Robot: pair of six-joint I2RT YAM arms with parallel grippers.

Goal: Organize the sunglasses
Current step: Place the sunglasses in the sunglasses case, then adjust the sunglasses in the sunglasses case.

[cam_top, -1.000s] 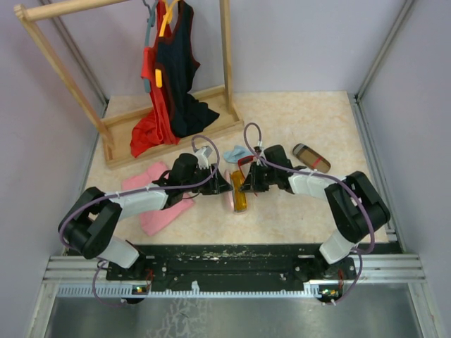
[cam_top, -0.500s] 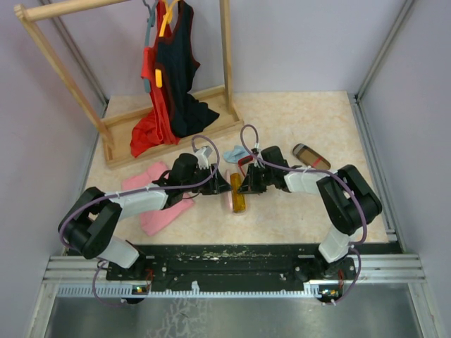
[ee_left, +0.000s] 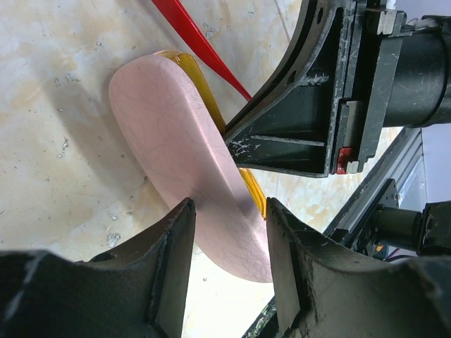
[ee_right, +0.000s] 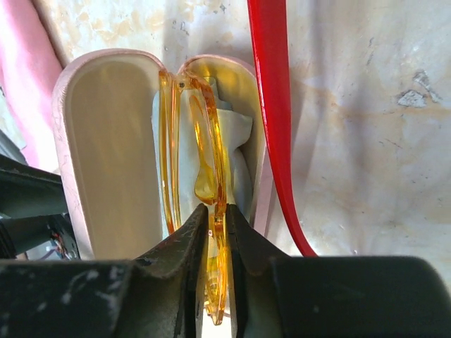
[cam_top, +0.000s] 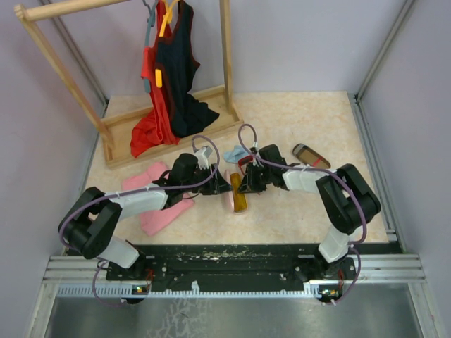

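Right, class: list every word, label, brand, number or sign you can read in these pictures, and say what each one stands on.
None can be read in any view.
The pink case, the orange-yellow sunglasses, the red sunglasses and the hanging clothes show no lettering.

wooden rack [cam_top: 227, 67]: garments [cam_top: 171, 77] hung | pink cloth [cam_top: 158, 215]: flat | striped case [cam_top: 311, 157]: apart | pink case [ee_right: 106, 141]: open

No lettering, label or number is legible (in any view).
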